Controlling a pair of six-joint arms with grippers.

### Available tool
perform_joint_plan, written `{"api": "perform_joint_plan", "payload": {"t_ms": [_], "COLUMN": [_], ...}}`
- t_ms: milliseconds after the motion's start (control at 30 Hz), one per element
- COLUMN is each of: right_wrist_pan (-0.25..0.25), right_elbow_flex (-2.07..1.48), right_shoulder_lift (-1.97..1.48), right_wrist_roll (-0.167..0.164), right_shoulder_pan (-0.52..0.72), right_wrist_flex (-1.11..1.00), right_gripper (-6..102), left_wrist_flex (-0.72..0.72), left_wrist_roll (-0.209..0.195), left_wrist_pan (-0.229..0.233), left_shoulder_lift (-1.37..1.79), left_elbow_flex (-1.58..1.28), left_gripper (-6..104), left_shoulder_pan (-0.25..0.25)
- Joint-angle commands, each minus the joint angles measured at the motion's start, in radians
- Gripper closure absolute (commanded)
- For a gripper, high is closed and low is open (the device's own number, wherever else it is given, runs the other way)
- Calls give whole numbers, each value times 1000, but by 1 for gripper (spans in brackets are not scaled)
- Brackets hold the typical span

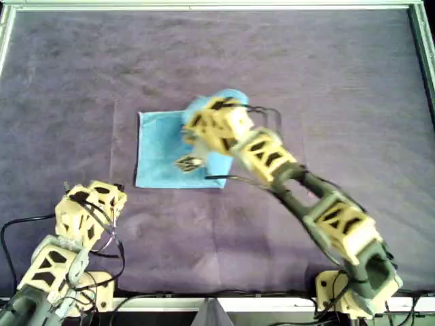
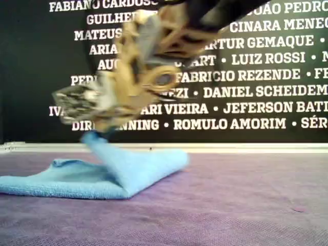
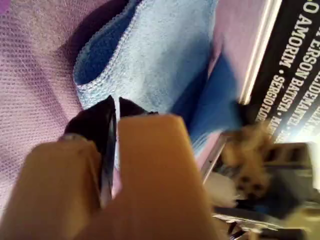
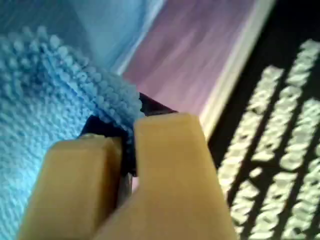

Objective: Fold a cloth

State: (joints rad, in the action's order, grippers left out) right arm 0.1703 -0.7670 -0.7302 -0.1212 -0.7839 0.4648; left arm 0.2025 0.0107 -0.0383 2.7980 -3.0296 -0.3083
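Observation:
The light blue cloth (image 1: 160,153) lies on the dark purple sheet near the middle of the overhead view. My second gripper (image 1: 198,115) is shut on a hemmed edge of the cloth (image 4: 40,100) and holds it up off the sheet. In the exterior view the second gripper (image 2: 96,130) holds that edge above the cloth (image 2: 138,171), and the raised part curves over the flat part. My first gripper (image 3: 114,112) is shut and empty, apart from the cloth (image 3: 160,50). In the overhead view the first gripper (image 1: 109,197) is at the lower left.
The purple sheet (image 1: 306,81) covers the whole table. A white rail (image 1: 204,5) runs along the far edge, with a black banner of white names (image 2: 256,92) behind it. Cables (image 1: 20,227) lie by the first arm's base.

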Motion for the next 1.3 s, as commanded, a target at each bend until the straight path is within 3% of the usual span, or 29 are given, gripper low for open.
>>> {"api": "perform_joint_plan", "payload": {"t_ms": [0, 467, 600, 733, 833, 1033, 1267], "right_wrist_pan": [-3, -3, -3, -3, -3, -3, -3], "right_elbow_flex": [245, 503, 517, 517, 518, 500, 515], "right_shoulder_lift": [34, 284, 285, 314, 325, 307, 293], "right_wrist_roll": [3, 2, -9, 2, 2, -11, -12], "right_shoulder_pan": [-44, -186, -202, -192, -187, -183, -161], "right_wrist_flex": [-38, -40, -41, -40, -32, -18, 94], "right_gripper": [96, 96, 95, 94, 86, 57, 53], "left_wrist_flex": [-2, -2, -2, -2, -2, -2, -2], "left_wrist_roll": [-6, -6, -6, -6, -6, -6, -6], "left_wrist_pan": [3, 3, 3, 3, 3, 3, 3], "left_shoulder_lift": [3, 3, 3, 3, 3, 3, 3], "left_elbow_flex": [14, 14, 14, 14, 14, 14, 14], "left_gripper": [97, 97, 97, 97, 97, 97, 97], "left_shoulder_pan": [18, 18, 18, 18, 18, 18, 18]}}
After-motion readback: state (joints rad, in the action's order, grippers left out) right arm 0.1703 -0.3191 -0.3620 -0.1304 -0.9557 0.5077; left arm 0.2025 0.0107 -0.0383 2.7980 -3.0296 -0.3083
